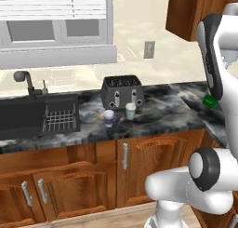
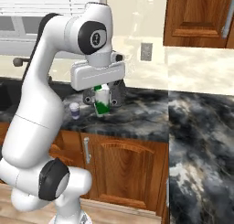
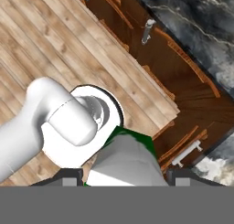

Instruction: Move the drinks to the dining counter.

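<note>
You are looking at a kitchen with wooden cabinets (image 1: 139,166), a plank floor (image 3: 41,40) and black marble tables under a blinded window (image 1: 56,17).

Nearest you, the tool (image 2: 101,106) is hanging in the air above the floor in front of the cabinets, and it is pinching the green bottle (image 2: 102,102), fingers pressed against its sides. In the right base view the bottle is tilting slightly, its white top up under the palm and its green base showing below. In the hand view its pale body and green edge (image 3: 132,138) are sitting between the two dark tips, with the floor and cabinet fronts far beneath. In the left base view a bit of green (image 1: 210,101) is peeking out beside the arm.

To your right, the dining table (image 2: 201,145) is running toward the camera, bare marble.

Farther back, on the sink table (image 1: 162,113), the two cups are standing upright and near each other: the purple cup (image 1: 109,118) on the left, the pale green cup (image 1: 130,111) on the right, just in front of the toaster (image 1: 122,91). The sink (image 1: 37,115) with its rack and tap is lying further left. An outlet (image 1: 149,49) is sitting on the wall behind.
</note>
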Controlling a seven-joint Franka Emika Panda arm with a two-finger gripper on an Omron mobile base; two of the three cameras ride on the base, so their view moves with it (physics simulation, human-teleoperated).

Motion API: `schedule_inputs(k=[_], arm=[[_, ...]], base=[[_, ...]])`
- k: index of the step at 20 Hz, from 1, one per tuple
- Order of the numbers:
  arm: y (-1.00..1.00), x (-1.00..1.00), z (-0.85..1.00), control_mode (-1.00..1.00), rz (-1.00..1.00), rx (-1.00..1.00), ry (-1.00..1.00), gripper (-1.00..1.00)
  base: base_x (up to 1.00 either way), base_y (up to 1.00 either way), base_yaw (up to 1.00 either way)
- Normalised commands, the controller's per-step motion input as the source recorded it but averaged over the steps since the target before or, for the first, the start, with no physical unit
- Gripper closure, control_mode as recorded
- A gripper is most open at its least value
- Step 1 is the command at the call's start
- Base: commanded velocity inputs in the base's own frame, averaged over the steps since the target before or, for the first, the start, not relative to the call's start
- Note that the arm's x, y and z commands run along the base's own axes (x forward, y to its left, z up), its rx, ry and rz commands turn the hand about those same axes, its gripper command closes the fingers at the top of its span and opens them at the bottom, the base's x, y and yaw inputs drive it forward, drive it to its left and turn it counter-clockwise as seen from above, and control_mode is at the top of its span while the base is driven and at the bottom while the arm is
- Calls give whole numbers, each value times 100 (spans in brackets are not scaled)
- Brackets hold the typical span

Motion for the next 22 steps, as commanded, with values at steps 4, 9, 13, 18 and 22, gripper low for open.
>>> schedule_inputs(k=[4,9,13,18,22], arm=[[0,0,0,100,0,0,0,100],[0,0,0,100,0,0,0,100],[0,0,0,100,0,0,0,100],[0,0,0,100,0,0,0,100],[0,0,0,100,0,0,0,100]], base=[[-41,4,0],[-56,18,0],[-63,21,0],[-71,31,-1],[-79,37,-1]])
